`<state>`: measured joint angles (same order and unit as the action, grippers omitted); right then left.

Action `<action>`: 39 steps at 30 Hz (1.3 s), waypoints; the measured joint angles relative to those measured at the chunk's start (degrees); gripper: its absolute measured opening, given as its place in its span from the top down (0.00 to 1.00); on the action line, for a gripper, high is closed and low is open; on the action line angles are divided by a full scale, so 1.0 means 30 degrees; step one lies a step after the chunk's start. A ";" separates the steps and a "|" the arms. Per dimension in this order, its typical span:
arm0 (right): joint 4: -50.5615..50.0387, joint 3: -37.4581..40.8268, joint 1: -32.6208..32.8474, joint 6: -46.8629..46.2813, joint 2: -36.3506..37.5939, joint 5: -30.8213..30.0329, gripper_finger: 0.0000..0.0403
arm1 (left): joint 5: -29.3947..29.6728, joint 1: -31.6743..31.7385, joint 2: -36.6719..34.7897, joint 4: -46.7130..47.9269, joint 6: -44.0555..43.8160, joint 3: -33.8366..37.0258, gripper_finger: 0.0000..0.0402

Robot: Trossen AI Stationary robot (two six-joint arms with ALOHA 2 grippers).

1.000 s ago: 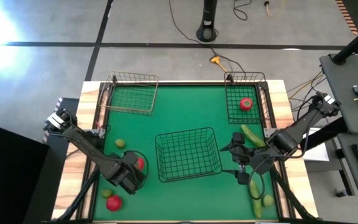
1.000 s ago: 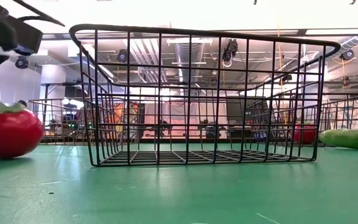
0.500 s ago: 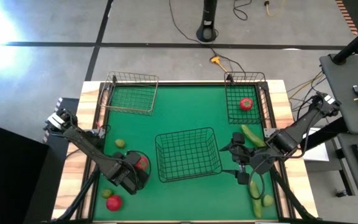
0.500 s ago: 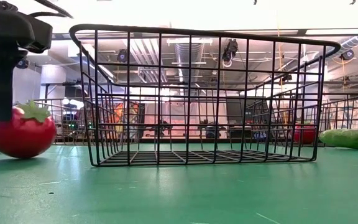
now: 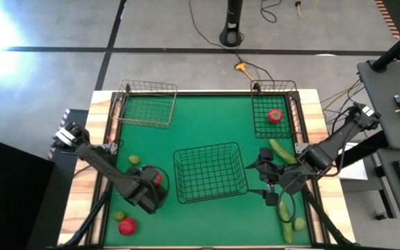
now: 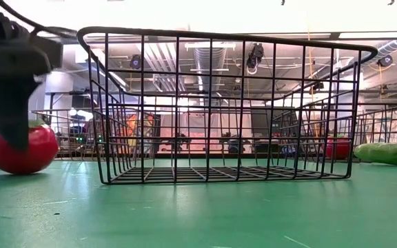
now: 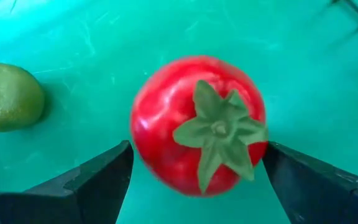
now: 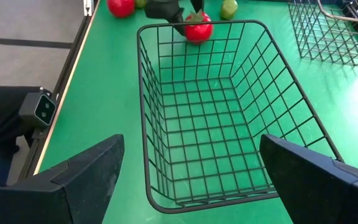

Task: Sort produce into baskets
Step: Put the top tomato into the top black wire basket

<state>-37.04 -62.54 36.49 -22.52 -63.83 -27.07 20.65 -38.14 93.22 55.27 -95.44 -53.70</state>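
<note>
The left gripper sits low on the green table, its fingers spread apart on either side of a red tomato with a green leafy top, just left of the large wire basket at the table's centre. From table height, a dark finger stands in front of the tomato, which rests on the mat; whether the fingers touch it cannot be told. A lime lies nearby on the mat, a 2nd tomato and another lime sit near the front-left corner. The right gripper waits right of the large basket, fingers wide apart, facing it. A cucumber lies beside that arm, with a 2nd cucumber and a lime toward the front-right corner. A 3rd tomato rests inside the small basket at back right. The small basket at back left stands apart.
</note>
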 joint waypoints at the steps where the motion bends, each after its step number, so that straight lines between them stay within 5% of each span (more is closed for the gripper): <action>1: 0.0004 0.0000 0.0000 0.0000 0.0000 0.0004 0.09 | 0.0160 0.0038 0.0058 -0.0193 0.0007 0.0139 0.16; 28: -0.0007 0.0000 -0.0007 0.0000 0.0000 0.0007 0.09 | 0.2632 0.0929 0.0157 -0.3015 0.0073 0.1624 0.15; 39: 0.0340 -0.0005 -0.0015 0.0012 0.0000 -0.0017 0.09 | 0.2327 0.0871 0.0157 -0.2229 0.0828 0.0614 0.30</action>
<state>-36.02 -62.56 36.45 -22.49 -63.83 -27.12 27.63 -35.53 93.69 48.58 -92.95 -51.85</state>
